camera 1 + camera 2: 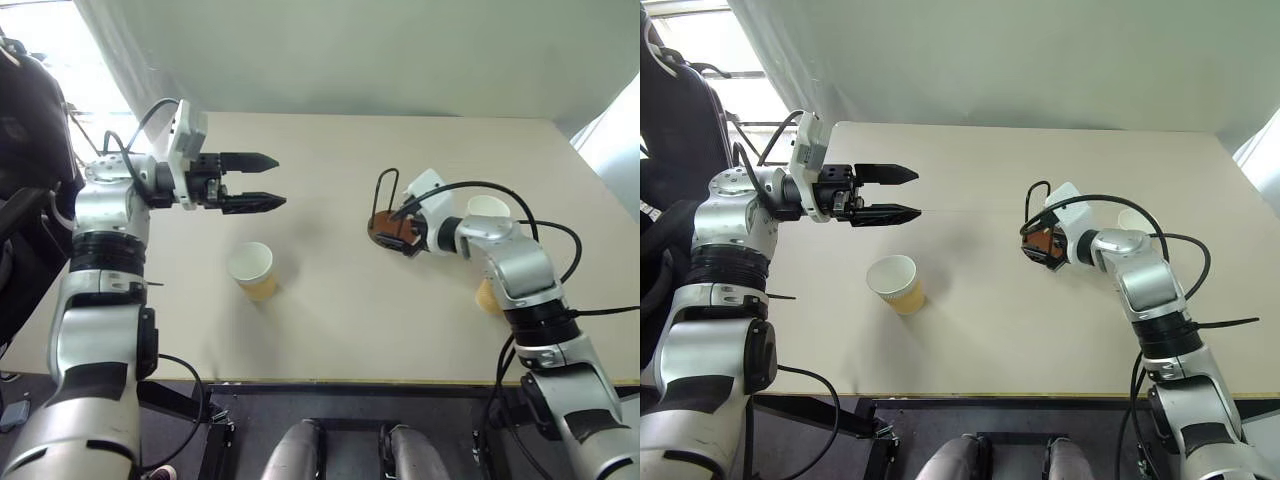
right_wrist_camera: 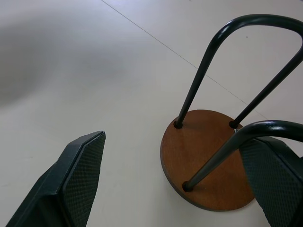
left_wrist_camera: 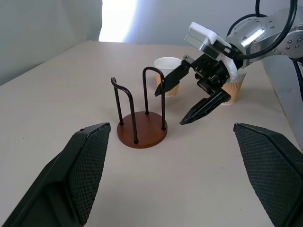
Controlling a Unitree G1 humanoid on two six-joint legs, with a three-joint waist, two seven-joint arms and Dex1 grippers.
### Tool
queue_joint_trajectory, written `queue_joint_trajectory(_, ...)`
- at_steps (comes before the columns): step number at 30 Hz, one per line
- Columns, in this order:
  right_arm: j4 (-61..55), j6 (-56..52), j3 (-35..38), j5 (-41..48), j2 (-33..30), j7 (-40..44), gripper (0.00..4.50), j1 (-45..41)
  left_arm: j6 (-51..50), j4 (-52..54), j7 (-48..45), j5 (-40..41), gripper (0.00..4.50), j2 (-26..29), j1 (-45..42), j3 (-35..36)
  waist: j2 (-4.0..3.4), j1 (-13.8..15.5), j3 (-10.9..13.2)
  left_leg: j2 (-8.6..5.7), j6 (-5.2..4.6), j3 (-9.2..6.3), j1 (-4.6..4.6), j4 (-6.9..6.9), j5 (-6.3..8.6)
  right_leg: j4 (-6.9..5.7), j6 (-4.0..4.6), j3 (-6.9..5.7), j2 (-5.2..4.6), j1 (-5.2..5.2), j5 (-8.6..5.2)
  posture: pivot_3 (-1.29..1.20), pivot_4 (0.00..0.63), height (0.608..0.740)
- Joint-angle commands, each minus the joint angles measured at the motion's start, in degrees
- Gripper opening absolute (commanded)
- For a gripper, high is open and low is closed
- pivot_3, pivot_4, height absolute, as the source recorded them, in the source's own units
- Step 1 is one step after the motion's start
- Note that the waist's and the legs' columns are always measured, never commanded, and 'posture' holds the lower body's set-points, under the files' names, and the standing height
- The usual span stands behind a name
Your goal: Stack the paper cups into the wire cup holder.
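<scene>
1. While the left gripper (image 1: 262,182) hangs above the left part of the worktop (image 1: 330,320), pointing level toward the right, its two black fingers stand spread wide with nothing between them.
2. One paper cup (image 1: 252,270) stands upright on the worktop near the front, below and slightly nearer than that gripper, well apart from it.
3. The wire cup holder (image 3: 142,116) stands upright right of the middle of the worktop, its brown disc base flat on the surface and its black wire loops empty.
4. The right gripper (image 3: 188,100) reaches the holder from the right with its fingers apart; one finger (image 2: 75,182) lies on the near side of the base, the other at the base's right edge behind a loop. Whether either touches the holder cannot be told.
5. Two more paper cups stand on the right: one (image 1: 487,208) just behind the right arm, another (image 1: 487,296) nearer, mostly hidden by the forearm.
</scene>
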State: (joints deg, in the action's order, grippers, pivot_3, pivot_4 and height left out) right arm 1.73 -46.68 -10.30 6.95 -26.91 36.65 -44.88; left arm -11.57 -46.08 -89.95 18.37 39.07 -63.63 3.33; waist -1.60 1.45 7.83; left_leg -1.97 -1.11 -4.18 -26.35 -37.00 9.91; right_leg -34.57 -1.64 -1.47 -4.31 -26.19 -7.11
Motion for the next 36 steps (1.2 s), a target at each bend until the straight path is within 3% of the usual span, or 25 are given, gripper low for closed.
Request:
queue_joint_trajectory(1, -0.63, 1.75, -0.23, -0.64, 1.28, -0.82, 4.45, -2.25, 0.05, 2.11, -1.07, 0.37, 4.50, 0.66, -1.69, 0.39, 0.00, -0.06, 0.00, 0.00, 0.00, 0.00, 0.00, 0.00, 0.00, 0.00, 0.00, 0.00, 0.00, 0.00, 0.00, 0.00, 0.150, 0.740)
queue_joint_trajectory(24, 4.59, 7.04, -1.50, -6.53, 7.07, -6.86, 4.45, -2.04, -0.11, 3.03, -0.49, 0.38, 4.50, 1.21, -1.44, 0.65, 0.00, -0.08, 0.00, 0.00, 0.16, 0.00, 0.02, -0.02, 0.00, -0.23, 0.09, 0.00, -0.01, -0.10, 0.00, 0.00, 0.150, 0.740)
queue_joint_trajectory(27, 5.30, 6.92, -1.06, -6.96, 7.78, -8.19, 3.89, -2.02, -0.25, 3.14, -0.41, 0.40, 4.50, 1.26, -1.33, 0.67, 0.00, -0.10, 0.00, 0.00, 0.31, 0.00, 0.02, -0.02, 0.07, -0.24, 0.11, 0.00, -0.01, -0.10, 0.02, 0.00, 0.150, 0.740)
queue_joint_trajectory(36, 5.43, 5.74, -0.79, -6.54, 8.02, -8.05, 0.65, -1.90, -0.26, 2.87, -0.26, 0.19, 4.50, 1.34, -1.26, 0.57, 0.00, -0.11, 0.00, 0.00, 0.38, 0.00, 0.02, -0.02, 0.06, -0.26, 0.13, 0.00, -0.01, -0.11, 0.03, 0.00, 0.150, 0.740)
